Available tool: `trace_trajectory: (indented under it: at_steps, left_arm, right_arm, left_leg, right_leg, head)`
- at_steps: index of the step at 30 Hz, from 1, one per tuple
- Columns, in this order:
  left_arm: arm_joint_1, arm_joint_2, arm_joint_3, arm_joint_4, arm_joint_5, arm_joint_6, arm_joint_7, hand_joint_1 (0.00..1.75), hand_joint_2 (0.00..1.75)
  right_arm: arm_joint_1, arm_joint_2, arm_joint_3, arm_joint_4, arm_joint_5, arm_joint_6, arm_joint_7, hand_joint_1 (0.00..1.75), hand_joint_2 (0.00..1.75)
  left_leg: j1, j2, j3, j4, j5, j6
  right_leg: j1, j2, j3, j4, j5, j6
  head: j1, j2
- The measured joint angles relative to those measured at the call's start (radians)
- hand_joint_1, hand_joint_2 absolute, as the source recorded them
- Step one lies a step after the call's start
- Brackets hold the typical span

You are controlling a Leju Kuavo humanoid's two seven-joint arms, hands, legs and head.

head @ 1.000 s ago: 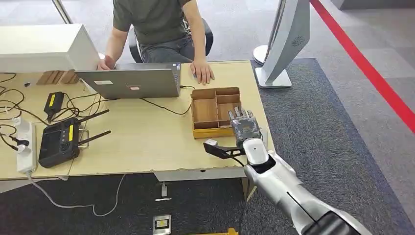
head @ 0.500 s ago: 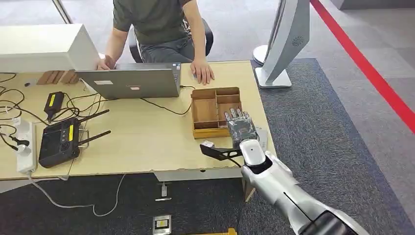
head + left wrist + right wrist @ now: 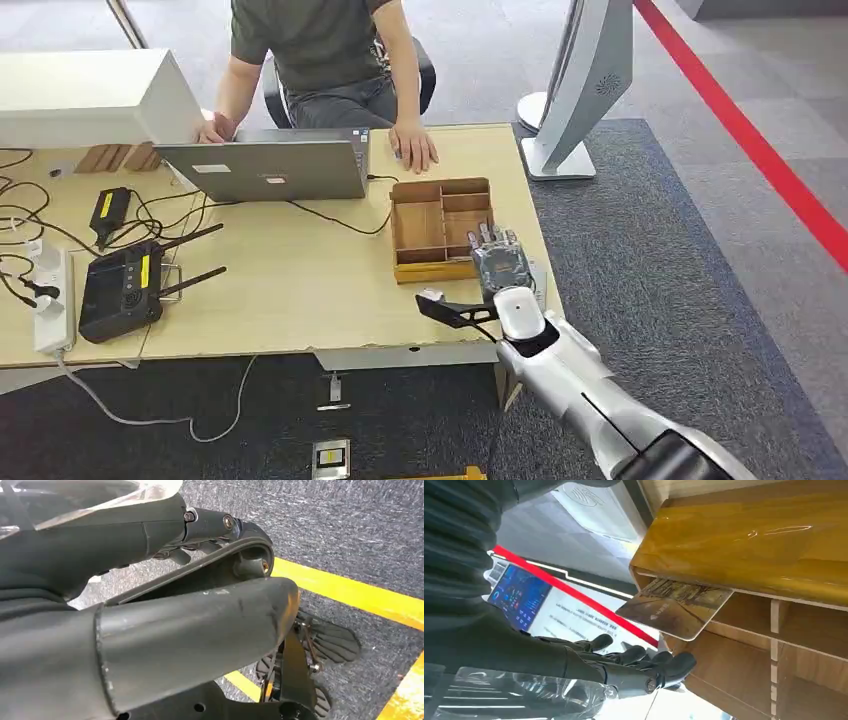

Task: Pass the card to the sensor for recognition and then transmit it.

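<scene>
A brown patterned card (image 3: 674, 607) leans inside a compartment of the wooden tray (image 3: 749, 545), one corner sticking out over the rim. My right hand (image 3: 500, 262) hovers over the tray's (image 3: 430, 271) front right corner near the table edge. Its dark fingers (image 3: 639, 660) are spread beside the card without touching it, and its thumb (image 3: 450, 310) points left over the table. A pale flat device (image 3: 540, 278) lies at the table edge, mostly hidden behind the hand. My left hand (image 3: 200, 580) hangs over the carpet, fingers and thumb apart, holding nothing.
A person (image 3: 320, 50) sits at the far side with a hand (image 3: 413, 148) on the table (image 3: 300, 290) beside a laptop (image 3: 270, 172). A black controller (image 3: 120, 290), cables and a power strip (image 3: 52, 300) lie at the left. A white kiosk stand (image 3: 580, 80) stands at the right.
My right hand drifted a little left, then came back right, ending almost where it began. The card and tray have not moved.
</scene>
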Motion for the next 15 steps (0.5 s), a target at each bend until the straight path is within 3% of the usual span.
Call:
trace_trajectory:
  at_steps: [15]
  left_arm:
    - [0.0,0.0,0.0,0.0,0.0,0.0,0.002,0.0,0.0]
  right_arm:
    - [-0.002,-0.006,0.0,0.003,0.0,0.0,0.0,0.0,1.75]
  left_leg:
    - [0.0,0.0,0.0,0.0,0.0,0.0]
  right_leg:
    - [0.0,0.0,0.0,0.0,0.0,0.0]
  head:
    - [0.0,0.0]
